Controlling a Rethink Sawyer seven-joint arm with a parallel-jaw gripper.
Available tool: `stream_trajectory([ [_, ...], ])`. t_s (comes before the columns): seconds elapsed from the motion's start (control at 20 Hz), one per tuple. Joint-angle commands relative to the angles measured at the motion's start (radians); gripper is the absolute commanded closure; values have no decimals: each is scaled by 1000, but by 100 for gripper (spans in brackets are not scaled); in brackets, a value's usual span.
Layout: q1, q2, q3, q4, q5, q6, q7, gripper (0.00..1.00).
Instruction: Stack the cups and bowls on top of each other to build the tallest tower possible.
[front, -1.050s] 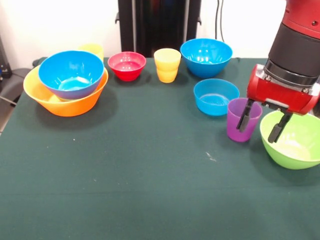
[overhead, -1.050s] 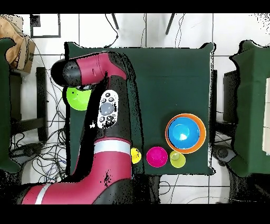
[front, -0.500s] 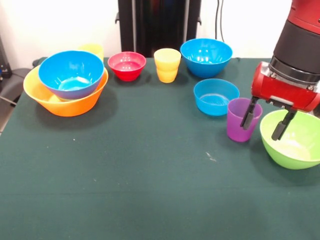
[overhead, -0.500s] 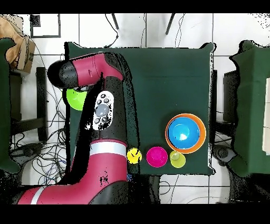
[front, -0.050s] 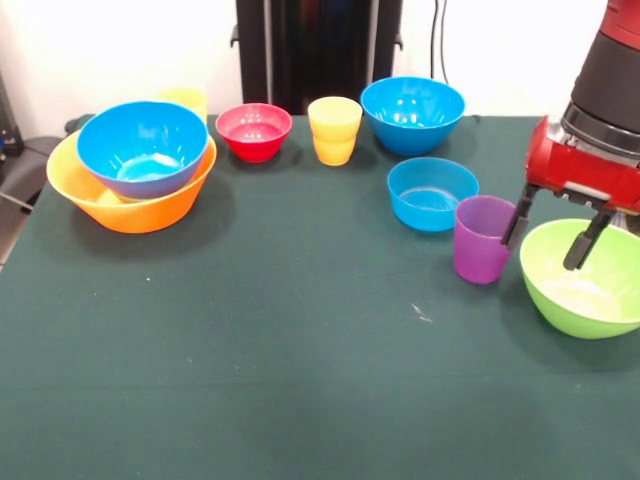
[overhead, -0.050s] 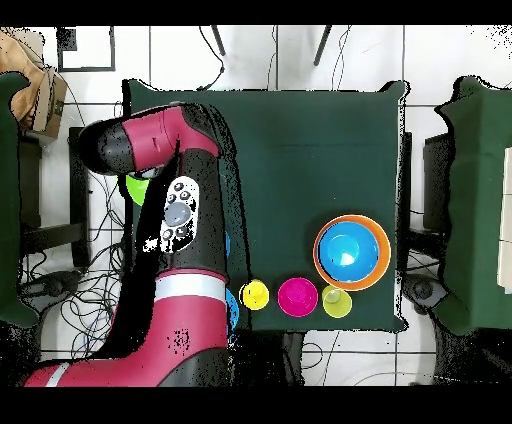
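Note:
My gripper (front, -0.050s: 546, 240) is open at the right, above the table. Its left finger hangs between the purple cup (front, -0.050s: 481, 240) and the lime green bowl (front, -0.050s: 590, 290); the right finger is over that bowl's inside. At the left a large blue bowl (front, -0.050s: 142, 147) sits nested in the orange-yellow bowl (front, -0.050s: 130, 205), forming the tower. A yellow cup (front, -0.050s: 186, 98) peeks out behind it. Along the back stand a small red bowl (front, -0.050s: 253, 131), a second yellow cup (front, -0.050s: 334, 130) and another large blue bowl (front, -0.050s: 412, 114). A shallow blue bowl (front, -0.050s: 431, 193) is beside the purple cup.
In the overhead view the red arm (overhead, -0.050s: 185, 250) covers the table's left side, hiding the gripper and leaving only a sliver of the green bowl (overhead, -0.050s: 137, 186). The nested bowls (overhead, -0.050s: 350, 252), red bowl (overhead, -0.050s: 298, 295) and a yellow cup (overhead, -0.050s: 255, 295) show there. Dark green cloth (front, -0.050s: 300, 330) covers the table.
The gripper has shifted right in the front view. Its left finger has gone from the purple cup to the gap beside the green bowl. No object moved.

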Motion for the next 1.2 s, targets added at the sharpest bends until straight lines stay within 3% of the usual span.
stream_trajectory([
  [0.05,16,-17,81,125,-125,-39,-244,0],
  [0.35,24,-20,79,163,-168,-75,-202,0],
  [0.5,19,-20,74,188,-147,-94,-120,0],
  [0.65,-1,-21,88,203,-128,-86,-106,0],
  [1.2,41,33,49,161,-153,-77,-48,0],
])
